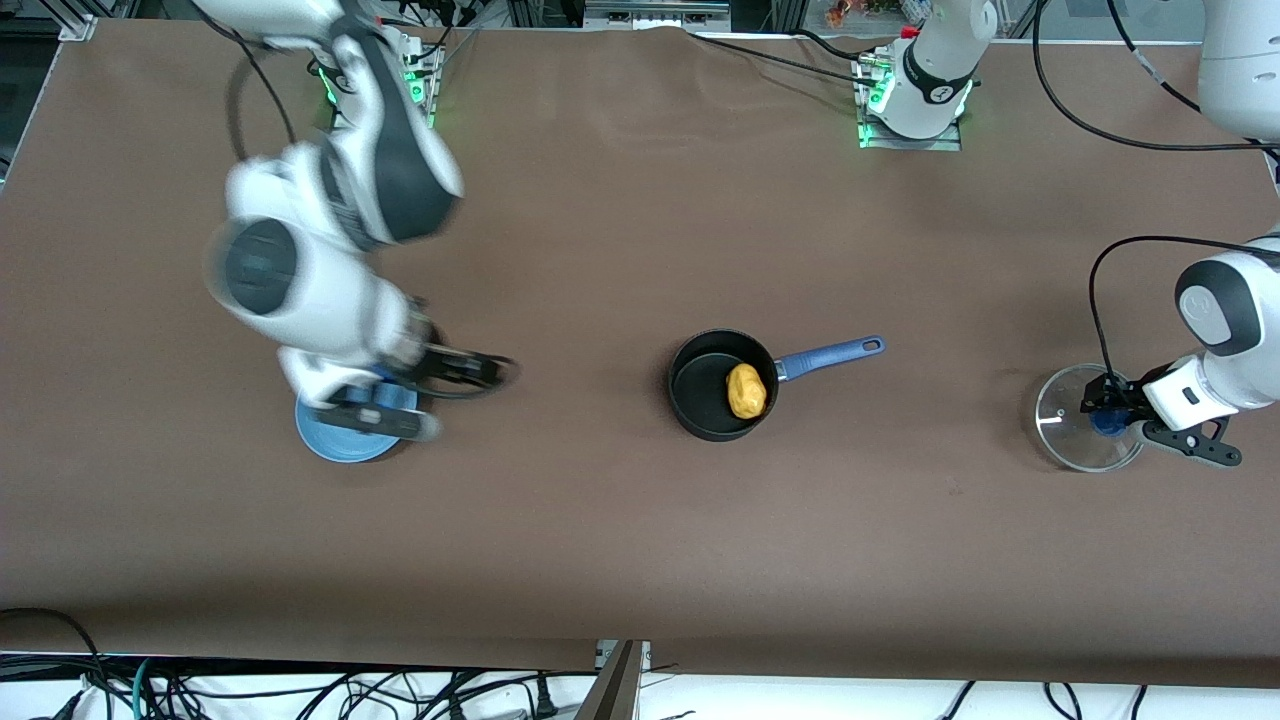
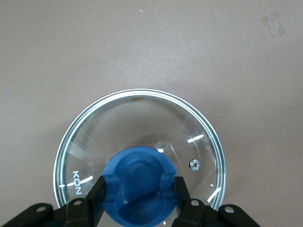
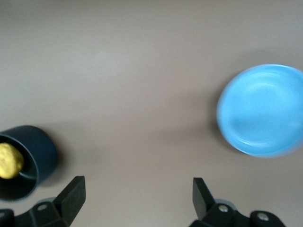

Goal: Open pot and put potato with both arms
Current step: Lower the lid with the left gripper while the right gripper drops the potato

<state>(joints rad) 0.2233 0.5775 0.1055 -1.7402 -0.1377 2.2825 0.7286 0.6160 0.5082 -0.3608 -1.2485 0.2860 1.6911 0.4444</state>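
Nearest the camera lay the blue plate point(image 1: 345, 435), partly hidden under the right hand point(image 3: 137, 198), whose fingers were spread wide and empty. Mid-worktop point(image 1: 640, 540), with open room around, stood the uncovered black pot point(image 1: 722, 385) holding the lumpy potato point(image 1: 746, 390). At the left arm's end, the left hand point(image 2: 139, 196) gripped the blue knob of the glass lid point(image 2: 142, 137).

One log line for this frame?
potato: in pot | left gripper: on lid knob | right gripper: open

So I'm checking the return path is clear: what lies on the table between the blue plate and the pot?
Nothing: the front view shows only bare brown table between the blue plate and the pot; the right wrist view agrees.
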